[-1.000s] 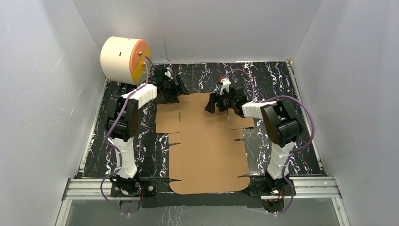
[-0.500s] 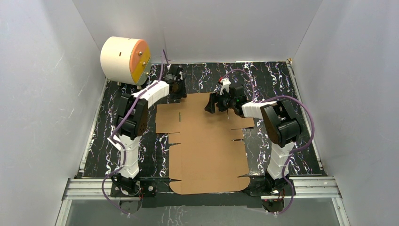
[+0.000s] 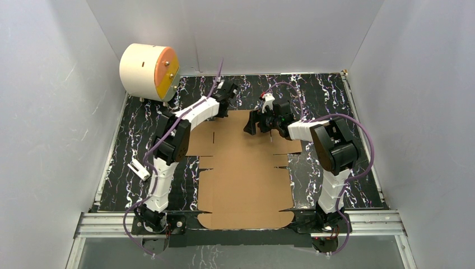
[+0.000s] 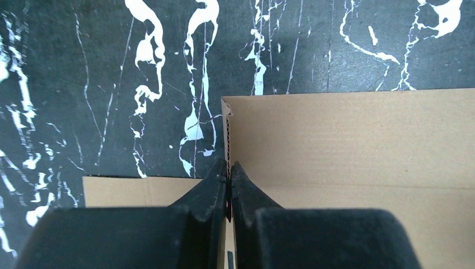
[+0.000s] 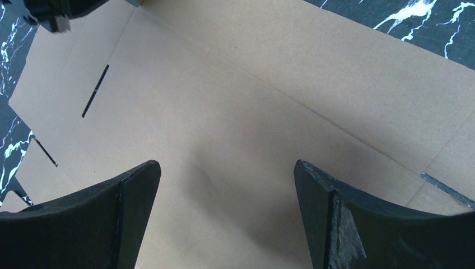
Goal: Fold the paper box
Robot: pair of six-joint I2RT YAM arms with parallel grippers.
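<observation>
My left gripper [image 4: 228,168] is pressed together on a thin corrugated edge of the paper box [image 3: 246,174] — a large flat brown corrugated cardboard sheet, die-cut with flaps and slits. The sheet lies flat on the black white-veined table [image 3: 336,95], to the right of the cream cylinder with the orange face [image 3: 144,70] and nearer than it. The edge I pinch is the side of the far panel that faces that cylinder. My right gripper [image 5: 225,165] hangs spread wide over the next panel toward me, further from the cylinder, gripping nothing. I judge the sheet light, and stiff across a panel, but ready to hinge along its scored lines — and easily creased if nipped mid-panel. The best hold looks like a flap's free edge near a corner, pinched firmly since the smooth face may slip.
</observation>
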